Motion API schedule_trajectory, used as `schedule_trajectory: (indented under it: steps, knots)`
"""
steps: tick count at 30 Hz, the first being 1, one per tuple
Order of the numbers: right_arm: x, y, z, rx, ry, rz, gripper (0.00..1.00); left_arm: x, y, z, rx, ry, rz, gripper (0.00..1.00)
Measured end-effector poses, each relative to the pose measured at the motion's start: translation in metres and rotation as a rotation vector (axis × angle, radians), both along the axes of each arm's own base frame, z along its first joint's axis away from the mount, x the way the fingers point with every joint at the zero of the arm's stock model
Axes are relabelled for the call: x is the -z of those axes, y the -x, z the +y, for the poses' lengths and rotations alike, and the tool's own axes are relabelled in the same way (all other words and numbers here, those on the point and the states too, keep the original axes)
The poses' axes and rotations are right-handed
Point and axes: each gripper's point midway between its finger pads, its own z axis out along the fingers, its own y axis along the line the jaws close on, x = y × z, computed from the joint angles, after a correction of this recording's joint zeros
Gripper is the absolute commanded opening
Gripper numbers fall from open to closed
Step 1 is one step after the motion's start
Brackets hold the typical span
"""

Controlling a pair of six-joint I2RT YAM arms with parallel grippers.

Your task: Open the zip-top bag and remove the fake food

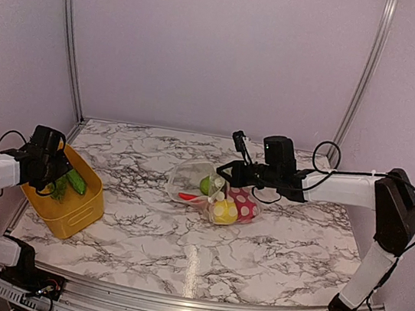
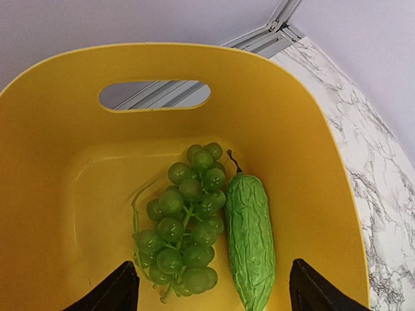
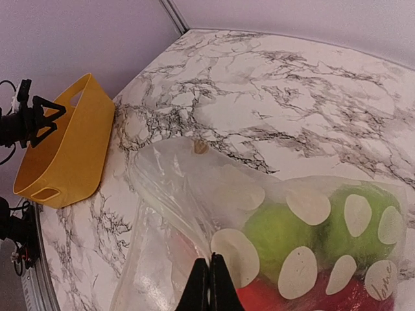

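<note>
The zip-top bag (image 1: 188, 185), clear with pale polka dots, lies mid-table with its mouth to the left. Fake food shows inside it: a green fruit (image 1: 206, 185), a yellow one (image 1: 224, 210) and something red. My right gripper (image 1: 224, 175) is shut on the bag's upper film near the mouth; the right wrist view shows its tips (image 3: 209, 275) pinching the plastic beside a green fruit (image 3: 275, 230). My left gripper (image 2: 214, 288) hangs open over the yellow basket (image 2: 58, 129), holding nothing. Below it lie green grapes (image 2: 185, 220) and a green bumpy gourd (image 2: 249, 236).
The yellow basket (image 1: 79, 219) stands at the table's left edge, close to the left wall. Metal frame posts rise at the back corners, and a rail runs along the near edge.
</note>
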Motion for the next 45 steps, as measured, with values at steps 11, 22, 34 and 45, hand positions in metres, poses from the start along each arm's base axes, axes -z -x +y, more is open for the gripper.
schedule_trajectory:
  steps: [11,22,34,45]
  knots:
    - [-0.001,0.002,0.005,-0.021,-0.022,0.015,0.00,-0.077,-0.031,-0.073,0.369,0.023,-0.231,0.78]
    - [-0.002,0.006,0.009,-0.038,-0.039,0.031,0.00,-0.071,-0.060,-0.253,0.910,0.217,-0.273,0.55]
    - [0.019,0.018,0.019,-0.055,-0.039,0.061,0.00,-0.004,-0.037,-0.378,1.126,0.430,-0.179,0.44]
    - [0.045,0.019,0.023,-0.054,-0.020,0.101,0.00,0.036,-0.043,-0.399,1.063,0.510,-0.123,0.54]
